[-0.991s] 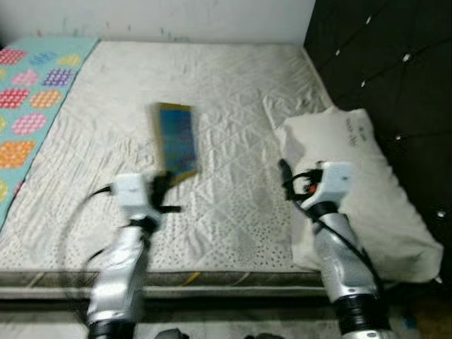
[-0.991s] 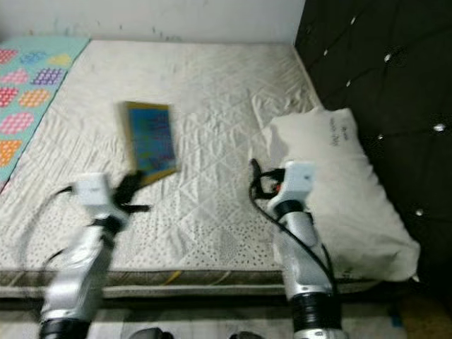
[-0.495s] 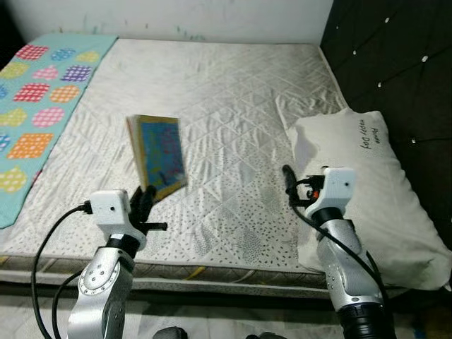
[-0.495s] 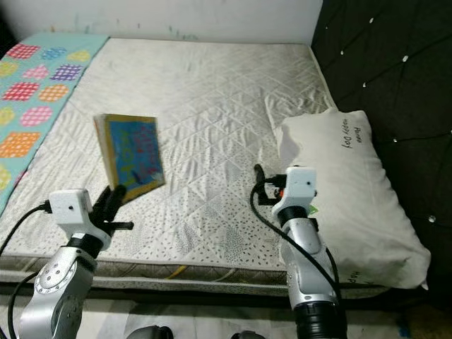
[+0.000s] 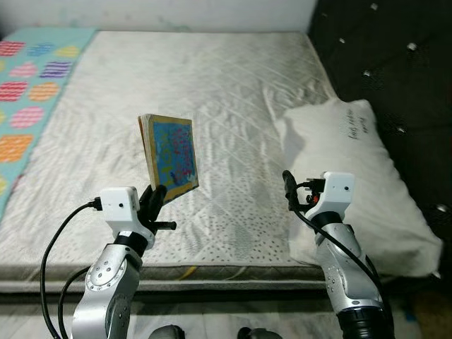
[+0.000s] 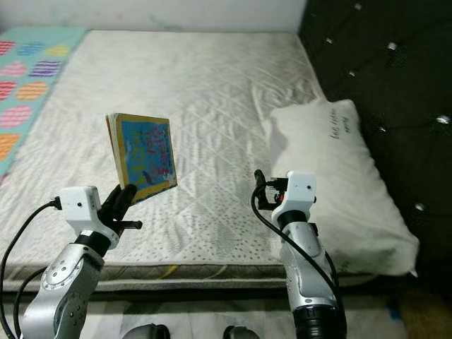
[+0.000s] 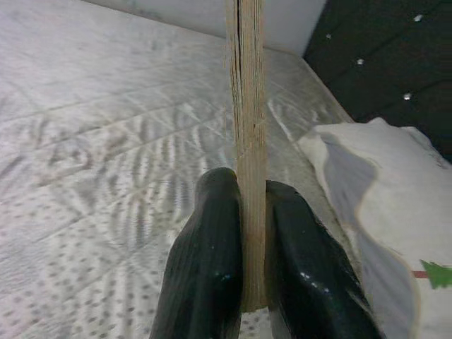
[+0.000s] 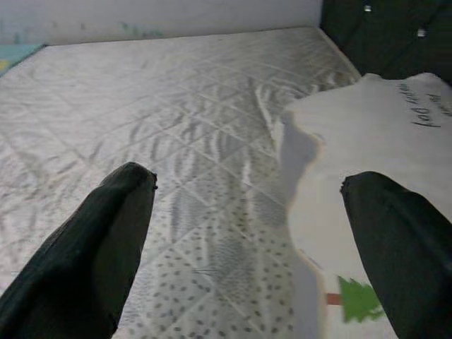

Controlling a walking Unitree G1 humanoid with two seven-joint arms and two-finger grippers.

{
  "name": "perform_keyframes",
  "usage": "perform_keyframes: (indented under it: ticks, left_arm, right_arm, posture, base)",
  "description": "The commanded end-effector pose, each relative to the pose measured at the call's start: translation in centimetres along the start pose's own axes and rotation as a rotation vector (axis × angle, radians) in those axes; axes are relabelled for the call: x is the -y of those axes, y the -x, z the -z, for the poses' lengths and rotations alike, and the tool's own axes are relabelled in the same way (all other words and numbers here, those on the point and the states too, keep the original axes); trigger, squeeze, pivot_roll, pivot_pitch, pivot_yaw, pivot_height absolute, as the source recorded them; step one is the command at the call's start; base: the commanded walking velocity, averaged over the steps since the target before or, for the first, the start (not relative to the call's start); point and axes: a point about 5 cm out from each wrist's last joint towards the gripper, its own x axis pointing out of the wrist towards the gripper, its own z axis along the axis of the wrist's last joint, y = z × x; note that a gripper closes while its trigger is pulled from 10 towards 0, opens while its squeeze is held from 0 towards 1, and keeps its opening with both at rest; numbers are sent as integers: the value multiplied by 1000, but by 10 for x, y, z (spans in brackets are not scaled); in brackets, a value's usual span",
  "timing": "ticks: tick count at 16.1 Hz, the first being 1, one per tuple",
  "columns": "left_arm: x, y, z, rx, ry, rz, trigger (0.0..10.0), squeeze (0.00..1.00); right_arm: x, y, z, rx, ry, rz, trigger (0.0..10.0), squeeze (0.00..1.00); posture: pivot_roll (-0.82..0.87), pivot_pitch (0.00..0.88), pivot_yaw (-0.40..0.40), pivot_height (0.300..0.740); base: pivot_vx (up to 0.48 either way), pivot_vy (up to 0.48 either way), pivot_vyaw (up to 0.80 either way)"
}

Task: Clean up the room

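A blue picture book with a yellow border stands upright in the air above the near part of the mattress. My left gripper is shut on its lower edge. In the left wrist view the book's page edge runs straight up between the two black fingers. My right gripper is held open over the mattress, just left of the white pillow, with nothing between its fingers.
A dark tufted headboard rises along the right side. A teal blanket with coloured patches covers the bed's far left. The mattress's front edge lies just before my arms.
The camera has shifted. The book has stayed at about the same height above the mattress in my left gripper. My right gripper has stayed open by the pillow.
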Motion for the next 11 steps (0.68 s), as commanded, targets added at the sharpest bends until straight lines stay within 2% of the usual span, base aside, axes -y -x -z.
perform_keyframes:
  ticks: [1, 4, 8, 11]
  left_arm:
    - [1, 1, -10, 39, -5, 6, 10000, 0]
    - [2, -1, -9, 34, -4, 10, 10000, 0]
    - [5, -4, -8, 28, -3, 25, 10000, 0]
    - [7, -5, -7, 27, -3, 25, 10000, 0]
  right_arm:
    - [0, 1, -4, 17, -5, -2, 10000, 0]
    - [-4, 1, -6, 32, 39, -37, 10000, 0]
    - [-7, -1, -6, 35, 34, -44, 10000, 0]
    - [-4, -3, -6, 34, 28, -28, 10000, 0]
  posture:
    - [79, 174, -12, 740]
    - [79, 169, -11, 740]
    - [78, 157, -10, 740]
    - [78, 150, -11, 740]
  base:
    - [0, 0, 0]
    - [0, 0, 0]
    - [0, 0, 783]
    - [0, 0, 140]
